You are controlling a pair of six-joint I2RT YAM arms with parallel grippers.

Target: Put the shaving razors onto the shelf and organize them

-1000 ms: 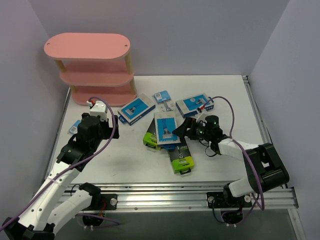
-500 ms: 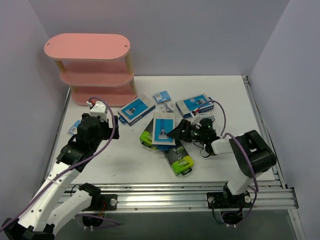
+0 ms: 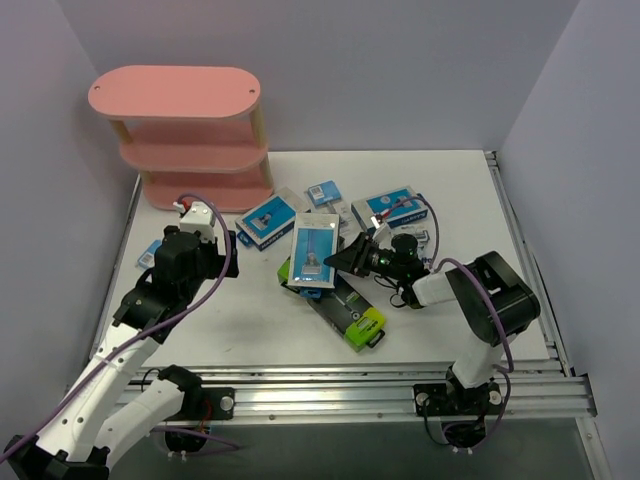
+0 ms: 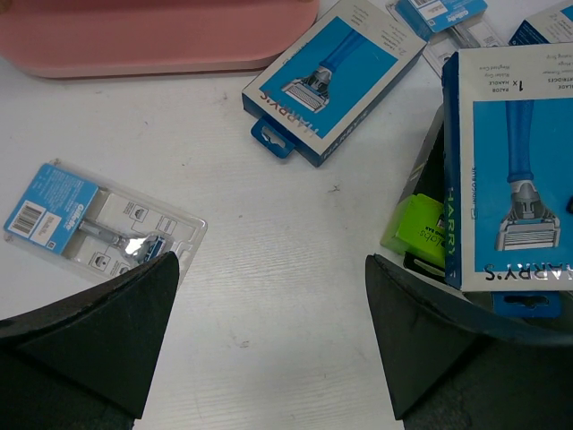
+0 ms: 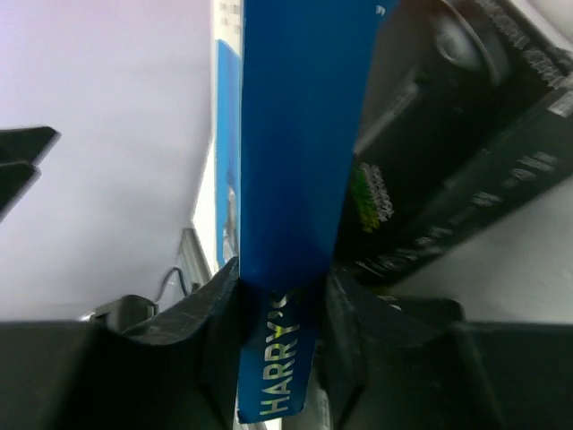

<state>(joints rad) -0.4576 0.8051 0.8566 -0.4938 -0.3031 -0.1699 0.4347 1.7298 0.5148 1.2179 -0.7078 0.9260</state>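
Pinches a blue box (image 5: 295, 134) by its edge in the right gripper (image 5: 282, 287), over the near black boxes (image 3: 345, 310). Holds the left gripper (image 4: 270, 262) wide open and empty, beside a blister pack (image 4: 98, 224). Leaves the other blue boxes (image 3: 268, 220) lying beyond, short of the shelf (image 3: 190, 150).

Bright even light, soft faint shadows, overhead view sharp, right wrist close-up blurred, small glare on blister pack (image 4: 107, 228)

Looks like a robot lab cell tbh: plain walls (image 3: 400, 70) boxing in a white table (image 3: 460, 180), aluminium rail (image 3: 330, 402) along its near edge.
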